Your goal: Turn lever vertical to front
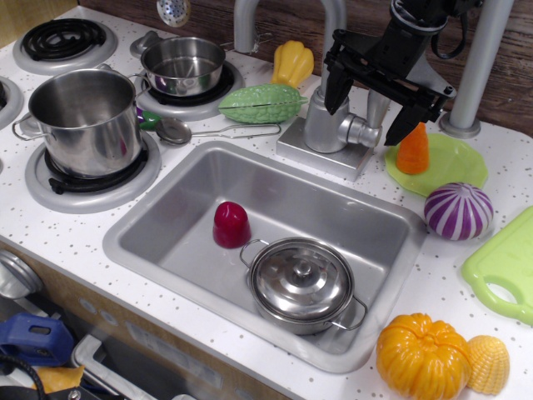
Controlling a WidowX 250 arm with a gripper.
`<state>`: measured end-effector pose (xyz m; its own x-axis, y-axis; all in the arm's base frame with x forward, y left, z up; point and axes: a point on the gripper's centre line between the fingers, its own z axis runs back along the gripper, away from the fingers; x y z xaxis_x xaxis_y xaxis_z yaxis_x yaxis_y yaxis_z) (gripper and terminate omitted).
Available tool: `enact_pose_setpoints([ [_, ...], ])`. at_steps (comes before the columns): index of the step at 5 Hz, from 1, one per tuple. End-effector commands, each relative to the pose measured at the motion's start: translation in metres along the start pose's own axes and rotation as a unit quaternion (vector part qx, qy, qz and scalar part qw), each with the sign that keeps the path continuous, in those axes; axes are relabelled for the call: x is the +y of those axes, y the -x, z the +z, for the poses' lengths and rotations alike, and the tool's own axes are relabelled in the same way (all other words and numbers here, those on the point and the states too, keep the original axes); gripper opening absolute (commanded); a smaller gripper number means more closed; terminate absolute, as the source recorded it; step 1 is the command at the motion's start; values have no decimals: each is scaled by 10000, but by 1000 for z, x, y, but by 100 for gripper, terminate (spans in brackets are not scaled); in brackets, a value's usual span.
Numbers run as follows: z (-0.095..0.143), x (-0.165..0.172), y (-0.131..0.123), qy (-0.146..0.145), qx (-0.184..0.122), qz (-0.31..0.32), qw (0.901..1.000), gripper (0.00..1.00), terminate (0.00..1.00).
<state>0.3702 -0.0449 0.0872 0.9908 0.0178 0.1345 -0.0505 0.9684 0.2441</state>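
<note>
The lever is a short silver paddle standing roughly upright from a stubby side cylinder on the right of the faucet base. My black gripper comes down from the upper right and is open. One finger hangs left of the lever and the other right of it, so the jaws straddle it. I cannot tell whether either finger touches it. The gripper body hides the lever's upper tip.
The curved silver spout rises behind the faucet, and a grey pole stands to the right. An orange carrot on a green plate sits next to the right finger. The sink holds a lidded pot and a red piece.
</note>
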Motion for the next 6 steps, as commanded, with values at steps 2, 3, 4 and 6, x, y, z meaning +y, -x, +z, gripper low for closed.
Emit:
enact_pose_setpoints([
  [2, 3, -3, -14, -149, -77, 34, 9999, 100, 0],
  [3, 15, -6, -28, -318, -124, 80, 9994, 100, 0],
  [4, 23, -7, -40, -254, -173, 114, 9995, 100, 0],
  [6, 14, -4, -45, -750, -672, 77, 9949, 100, 0],
])
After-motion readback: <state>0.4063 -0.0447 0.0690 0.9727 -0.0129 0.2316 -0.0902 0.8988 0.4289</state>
